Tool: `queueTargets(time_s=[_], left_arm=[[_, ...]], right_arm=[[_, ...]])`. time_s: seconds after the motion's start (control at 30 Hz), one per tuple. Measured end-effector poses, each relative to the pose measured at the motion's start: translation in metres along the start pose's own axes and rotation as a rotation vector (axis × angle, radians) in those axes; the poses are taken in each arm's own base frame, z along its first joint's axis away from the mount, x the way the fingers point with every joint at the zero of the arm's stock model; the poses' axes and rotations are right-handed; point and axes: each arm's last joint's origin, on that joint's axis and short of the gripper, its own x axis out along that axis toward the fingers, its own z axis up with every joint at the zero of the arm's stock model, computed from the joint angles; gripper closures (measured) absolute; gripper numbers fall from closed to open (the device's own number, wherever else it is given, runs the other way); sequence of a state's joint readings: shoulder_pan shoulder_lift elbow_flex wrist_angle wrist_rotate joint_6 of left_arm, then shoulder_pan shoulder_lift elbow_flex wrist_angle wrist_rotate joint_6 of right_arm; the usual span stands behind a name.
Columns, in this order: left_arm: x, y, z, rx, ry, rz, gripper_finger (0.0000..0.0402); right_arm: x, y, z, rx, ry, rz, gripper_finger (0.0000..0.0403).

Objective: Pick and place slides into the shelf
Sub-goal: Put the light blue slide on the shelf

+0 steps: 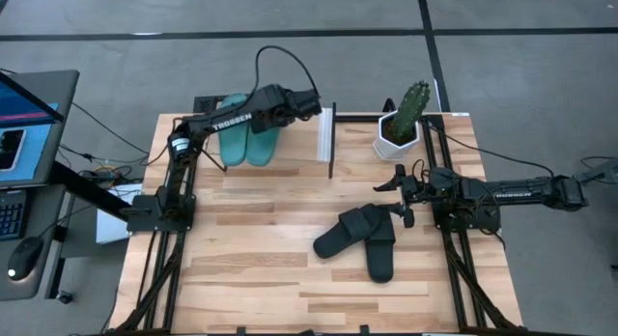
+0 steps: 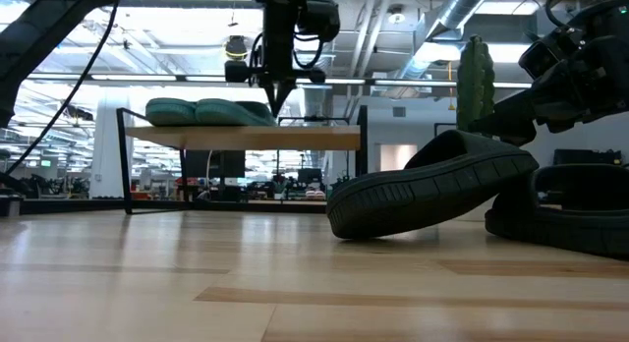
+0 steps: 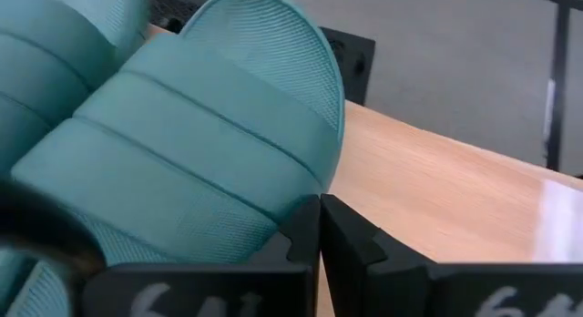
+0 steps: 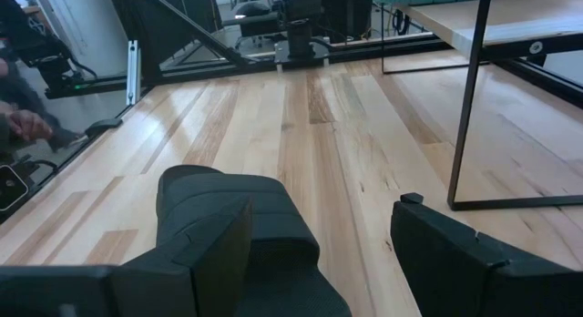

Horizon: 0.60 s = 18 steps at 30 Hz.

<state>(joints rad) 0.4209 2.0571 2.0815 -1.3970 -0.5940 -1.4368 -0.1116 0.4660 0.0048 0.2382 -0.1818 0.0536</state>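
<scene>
Shelf (image 1: 290,143) already carries the teal-green pair (image 1: 246,141); the black pair (image 1: 359,239) waits on the table. Left gripper (image 3: 319,228) hovers shut and empty over the teal slides; right gripper (image 4: 319,253) gapes wide, empty, still by a black slide (image 4: 232,221).

High: overhead, straight down, whole desk (image 1: 261,278).
Low: desk level, faces room; black slides (image 2: 432,195) close.
L wrist: v. close on teal slides (image 3: 182,144).
R wrist: low, near black slides; shares shelf (image 4: 474,16) w/ low view.
</scene>
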Motion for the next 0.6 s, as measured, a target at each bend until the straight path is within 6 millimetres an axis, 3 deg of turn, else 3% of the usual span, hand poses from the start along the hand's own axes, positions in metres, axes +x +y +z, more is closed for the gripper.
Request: queueTargets(time_s=[0.4,0.6], left_arm=[[0.0028,0.0062,0.0049,-0.012,-0.043,0.060,0.0402],[-0.0055,0.0030,0.0006,-0.001,-0.091,0.030,0.0402]], right_arm=[[0.0000,0.0000,0.0000,0.000,0.000,0.000,0.0154],[0.0000,0.0000,0.0000,0.000,0.000,0.000,0.0154]])
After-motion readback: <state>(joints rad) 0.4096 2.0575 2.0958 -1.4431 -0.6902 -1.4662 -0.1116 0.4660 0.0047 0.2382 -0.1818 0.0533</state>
